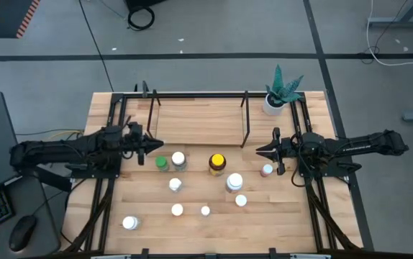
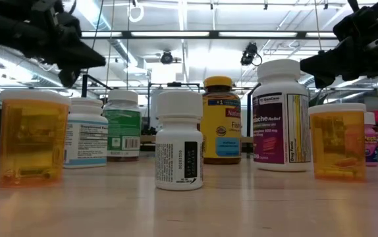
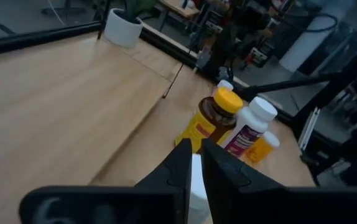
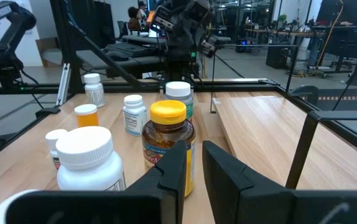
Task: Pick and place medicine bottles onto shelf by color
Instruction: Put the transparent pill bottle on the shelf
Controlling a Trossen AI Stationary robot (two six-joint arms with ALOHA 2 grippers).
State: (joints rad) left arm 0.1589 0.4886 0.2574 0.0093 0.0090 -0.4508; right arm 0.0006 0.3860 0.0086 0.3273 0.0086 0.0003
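Several medicine bottles stand on the tabletop in front of the shelf (image 1: 199, 122): a green-capped one (image 1: 162, 163), a yellow-capped one (image 1: 216, 163), a pink-capped one (image 1: 267, 170), a large white-capped one (image 1: 234, 181) and smaller white-capped ones (image 1: 178, 210). One bottle (image 1: 129, 223) is at the near left. My left gripper (image 1: 160, 147) hovers shut above the table, just left of the green-capped bottle. My right gripper (image 1: 260, 151) hovers slightly open by the pink-capped bottle, pointing at the yellow-capped bottle (image 4: 168, 146). Both are empty.
A white pot with a green plant (image 1: 278, 97) stands at the shelf's far right corner. Thin black rods (image 1: 247, 119) rise from the shelf's front corners. Black frame rails (image 1: 314, 208) run along the table's left and right sides.
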